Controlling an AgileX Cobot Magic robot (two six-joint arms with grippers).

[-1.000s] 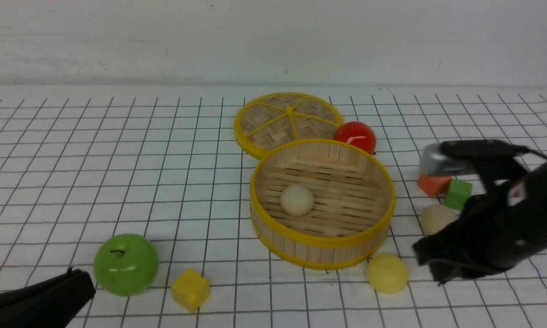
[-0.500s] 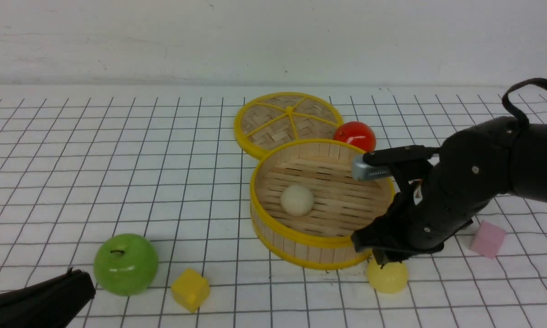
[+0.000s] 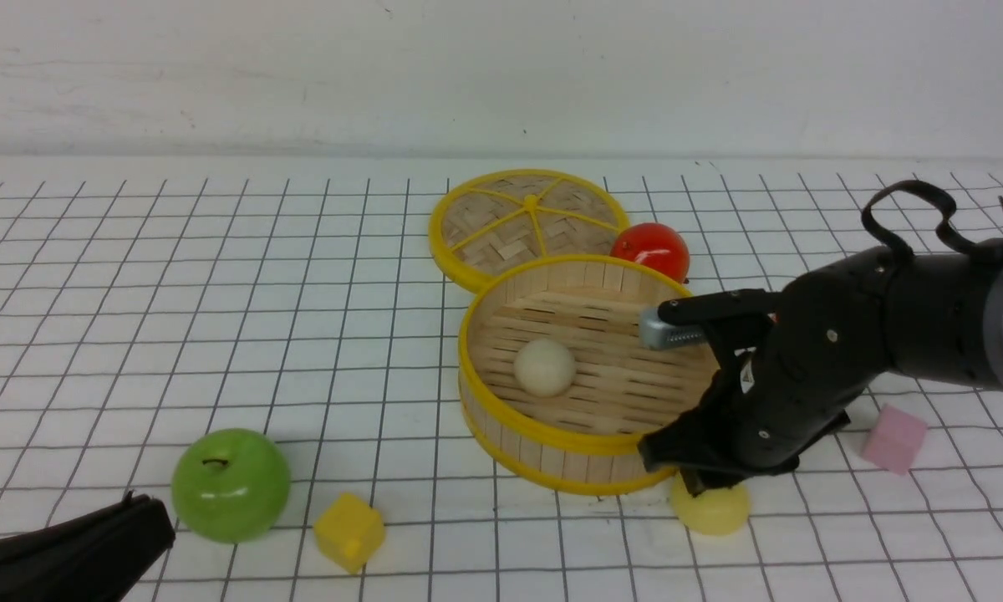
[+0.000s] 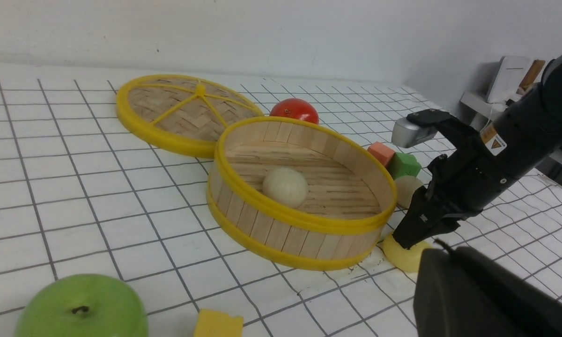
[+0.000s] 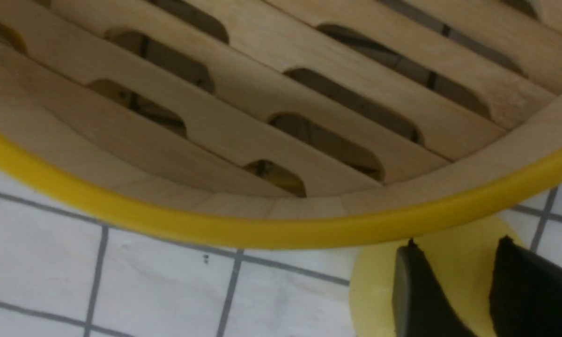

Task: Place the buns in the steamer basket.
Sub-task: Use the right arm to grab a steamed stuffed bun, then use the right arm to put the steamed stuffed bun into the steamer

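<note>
Right by the front of the steamer basket (image 3: 589,439), the right jaws stand a little open, tips down on top of the yellow bun (image 3: 715,512) on the surface (image 3: 217,334). One white bun (image 3: 544,366) sits inside the basket and another white bun (image 4: 404,189) lies just outside it. The left jaws are shut, near the green apple (image 3: 231,485).

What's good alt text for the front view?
The right gripper is down on a yellow bun just outside the near rim of the basket, which holds one white bun. The lid and a red ball lie behind the basket; an apple and yellow cube sit at near left.
</note>
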